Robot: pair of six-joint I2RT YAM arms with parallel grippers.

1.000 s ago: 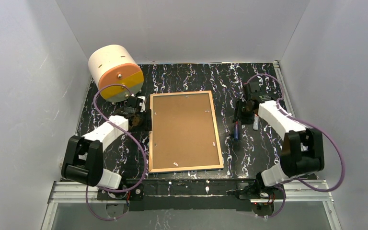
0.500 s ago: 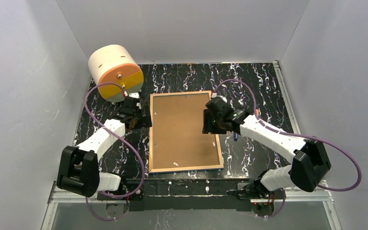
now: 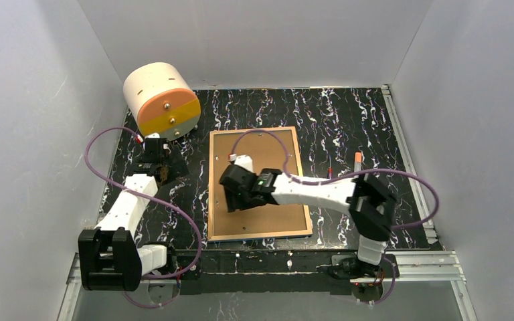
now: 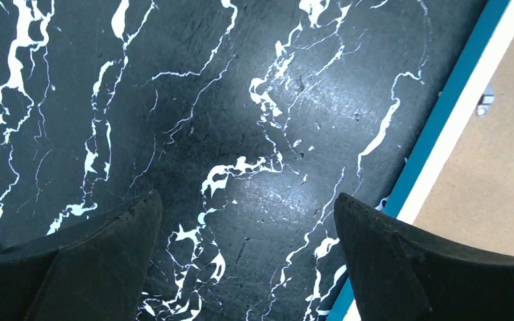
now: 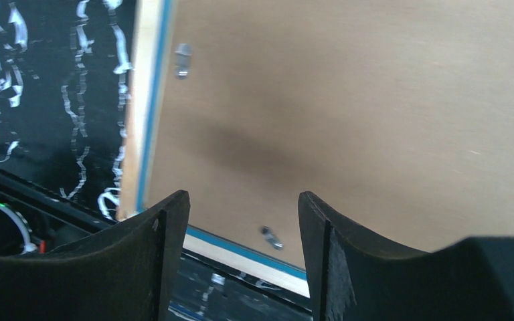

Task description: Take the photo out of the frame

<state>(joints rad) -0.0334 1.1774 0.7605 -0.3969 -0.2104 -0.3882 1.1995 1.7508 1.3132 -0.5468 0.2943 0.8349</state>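
The frame (image 3: 299,175) lies face down in the middle of the table, with light wooden edging around a brown backing board (image 3: 258,157). The photo is hidden under that board. My right gripper (image 3: 231,195) hovers over the board's near-left part, open and holding nothing. In the right wrist view the right gripper (image 5: 242,200) shows the board (image 5: 375,100), the frame's blue-lined wooden edge (image 5: 142,100) and two small metal tabs (image 5: 183,59). My left gripper (image 3: 155,164) stands left of the frame. It is wide open over black marble in the left wrist view (image 4: 246,200), with the frame's blue edge (image 4: 442,127) at the right.
A white cylinder with an orange and grey face (image 3: 162,100) stands at the back left. A small orange-tipped stick (image 3: 357,160) lies right of the frame. White walls enclose the table on three sides. A metal rail (image 3: 268,262) runs along the near edge.
The right arm swung from the table's right side leftward across the frame, opening wider. The left gripper drew back from the frame's left edge and opened fully.
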